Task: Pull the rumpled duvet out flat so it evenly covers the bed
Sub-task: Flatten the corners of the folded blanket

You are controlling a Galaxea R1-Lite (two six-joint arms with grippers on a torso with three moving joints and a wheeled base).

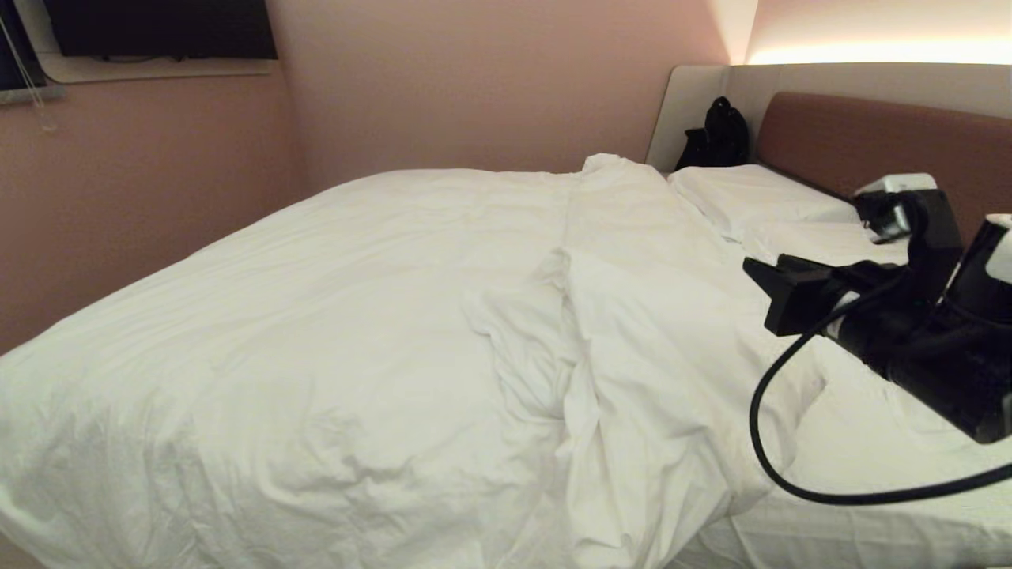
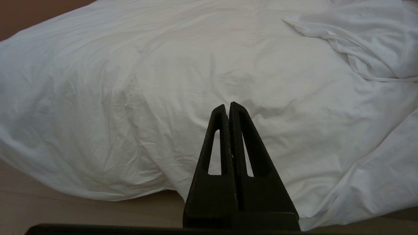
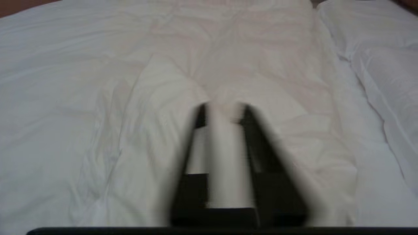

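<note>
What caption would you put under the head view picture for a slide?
Right gripper raised over a bed whose white duvet lies folded back in a ridge, short of the pillows.

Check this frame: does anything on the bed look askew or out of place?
Yes. The duvet is folded back on itself in a thick ridge, leaving the sheet of the bed bare below the pillows.

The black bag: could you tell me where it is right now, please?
In the head view, the black bag sits at the bed's far corner, against the beige headboard panel, just beyond the pillow.
</note>
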